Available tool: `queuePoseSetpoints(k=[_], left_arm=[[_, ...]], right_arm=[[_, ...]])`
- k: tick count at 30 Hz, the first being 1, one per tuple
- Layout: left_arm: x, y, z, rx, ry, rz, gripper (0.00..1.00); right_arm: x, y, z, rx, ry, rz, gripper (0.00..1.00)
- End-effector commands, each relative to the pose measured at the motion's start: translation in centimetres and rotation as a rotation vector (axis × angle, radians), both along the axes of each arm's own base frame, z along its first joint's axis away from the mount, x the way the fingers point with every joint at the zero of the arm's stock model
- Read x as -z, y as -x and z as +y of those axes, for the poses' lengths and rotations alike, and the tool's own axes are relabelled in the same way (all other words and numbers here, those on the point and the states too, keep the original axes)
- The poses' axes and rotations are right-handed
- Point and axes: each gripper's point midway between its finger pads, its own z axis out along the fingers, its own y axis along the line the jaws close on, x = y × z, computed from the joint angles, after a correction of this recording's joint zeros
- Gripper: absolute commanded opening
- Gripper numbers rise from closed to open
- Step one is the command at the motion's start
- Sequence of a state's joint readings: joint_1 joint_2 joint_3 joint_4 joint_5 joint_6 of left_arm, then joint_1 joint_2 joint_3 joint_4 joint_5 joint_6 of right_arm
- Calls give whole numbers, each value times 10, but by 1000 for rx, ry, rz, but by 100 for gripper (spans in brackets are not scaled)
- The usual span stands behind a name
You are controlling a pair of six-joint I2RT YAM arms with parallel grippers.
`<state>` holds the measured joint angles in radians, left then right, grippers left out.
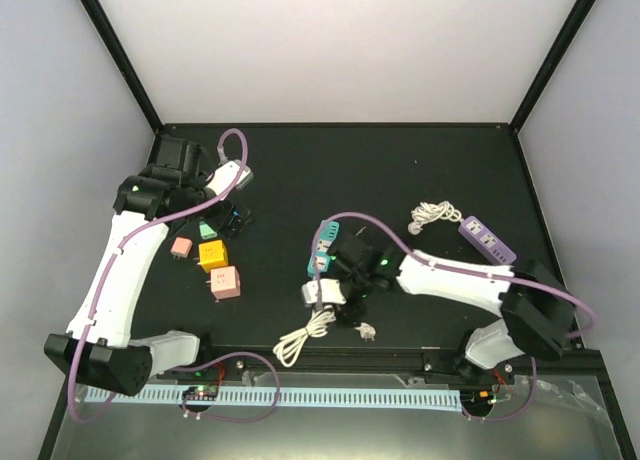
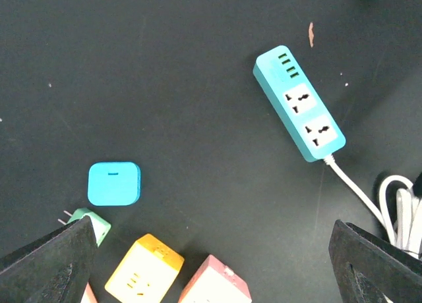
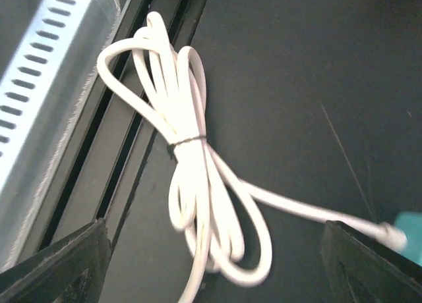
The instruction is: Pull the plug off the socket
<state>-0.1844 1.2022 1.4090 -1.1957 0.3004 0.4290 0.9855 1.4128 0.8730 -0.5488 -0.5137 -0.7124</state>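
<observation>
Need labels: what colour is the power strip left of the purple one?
Power strip: turquoise; left wrist view best.

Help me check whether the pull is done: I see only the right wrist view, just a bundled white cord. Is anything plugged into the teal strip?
Observer: No. In the left wrist view both sockets of the teal power strip are empty.
Operator: What is the left arm doing?
Observer: The left gripper hangs near the yellow cube, fingers wide apart, holding nothing.
Operator: Any other strip?
Observer: Yes, in the top view a purple power strip lies farther right, its own white cord bundled beside it.
</observation>
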Motion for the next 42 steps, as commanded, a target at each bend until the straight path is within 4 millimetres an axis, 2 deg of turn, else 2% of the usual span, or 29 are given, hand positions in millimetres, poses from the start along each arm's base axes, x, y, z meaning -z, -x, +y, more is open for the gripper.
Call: queuePoseSetpoints(k=[1, 6, 10, 14, 19, 26, 35, 42], left_arm=[[-2, -5, -9, 4, 71, -5, 99], [4, -2, -8, 10, 59, 16, 99], [2, -2, -10, 13, 73, 12, 99], [2, 0, -10, 14, 76, 12, 99], [1, 0, -11, 12, 83, 1, 99], [0, -1, -12, 14, 87, 2, 99], [-1, -2, -14, 21, 96, 5, 99], [-1, -3, -11, 8, 85, 0, 99]], right_arm=[[17, -5, 37, -74, 34, -145, 88], [49, 1, 54, -122, 140, -200, 83], [70, -14, 59, -63, 230, -225, 74], [83, -33, 46, -11, 296, -249, 59], [75, -69, 18, 137, 329, -126, 44], [73, -99, -42, 251, 409, -86, 42], [79, -124, -142, 349, 535, -82, 41], [88, -130, -214, 448, 612, -46, 42]])
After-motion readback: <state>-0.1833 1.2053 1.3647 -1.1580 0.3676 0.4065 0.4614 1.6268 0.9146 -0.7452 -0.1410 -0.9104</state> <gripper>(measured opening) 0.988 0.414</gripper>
